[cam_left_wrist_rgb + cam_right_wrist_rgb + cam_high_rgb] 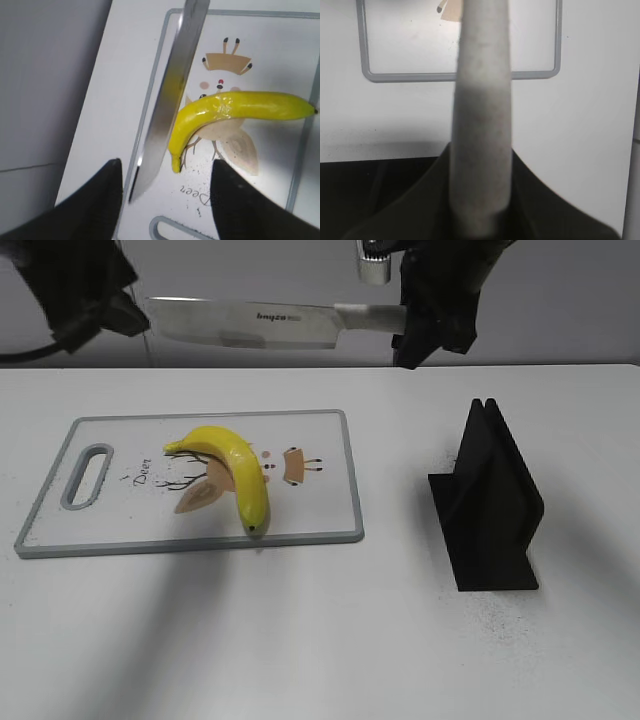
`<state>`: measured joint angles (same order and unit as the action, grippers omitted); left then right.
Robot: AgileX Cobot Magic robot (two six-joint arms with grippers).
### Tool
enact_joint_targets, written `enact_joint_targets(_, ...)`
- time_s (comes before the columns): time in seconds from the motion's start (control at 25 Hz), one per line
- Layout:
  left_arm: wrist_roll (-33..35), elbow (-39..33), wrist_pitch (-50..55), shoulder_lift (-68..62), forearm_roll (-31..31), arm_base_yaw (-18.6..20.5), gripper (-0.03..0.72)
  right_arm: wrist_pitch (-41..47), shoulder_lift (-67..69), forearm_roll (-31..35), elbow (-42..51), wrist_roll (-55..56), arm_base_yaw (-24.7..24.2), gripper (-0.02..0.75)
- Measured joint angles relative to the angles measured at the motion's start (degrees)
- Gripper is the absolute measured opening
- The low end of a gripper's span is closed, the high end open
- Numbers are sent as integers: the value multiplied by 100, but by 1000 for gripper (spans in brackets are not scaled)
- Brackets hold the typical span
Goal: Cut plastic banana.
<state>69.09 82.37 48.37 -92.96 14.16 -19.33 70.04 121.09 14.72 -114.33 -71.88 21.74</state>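
Note:
The plastic banana (235,468) lies whole on the white cutting board (320,510), stem to the back left, dark tip to the front. It also shows in the left wrist view (235,107). My right gripper (425,335) is shut on the handle of a kitchen knife (250,322), held level high above the board's far edge, blade pointing left. The knife's handle runs up the middle of the right wrist view (482,115). My left gripper (165,195) is open and empty, high at the back left (100,310), with the knife tip (170,100) between it and the board.
A black knife stand (490,505) stands on the white table to the right of the board. The board has a grey rim and a handle slot (88,475) at its left end. The table's back edge runs just behind the board.

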Motion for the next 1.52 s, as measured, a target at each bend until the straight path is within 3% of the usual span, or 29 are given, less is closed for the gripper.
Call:
enact_joint_targets(0.32,23,88,-186,-607,12,-170,540,0,249,292,-118,-354,196,195)
enact_joint_targets(0.4,23,88,-174,-642,12,-170,503,-4,278,418,-118,-380,208,195)
enact_joint_targets(0.48,23,88,-141,-650,17,-170,410,-11,290,466,-118,-386,208,195)
enact_joint_targets(0.6,58,88,-88,-675,16,-170,129,-140,290,477,-131,-435,208,195)
enact_joint_targets(0.72,118,90,-55,-777,16,-170,16,-261,290,396,-136,-547,208,196)
enact_joint_targets(1.08,120,120,-176,-1326,170,-170,-9,-283,417,350,-144,-576,202,197)
enact_joint_targets(1.52,243,264,-408,-3252,658,157,-9,-53,2235,383,-980,-322,174,202)
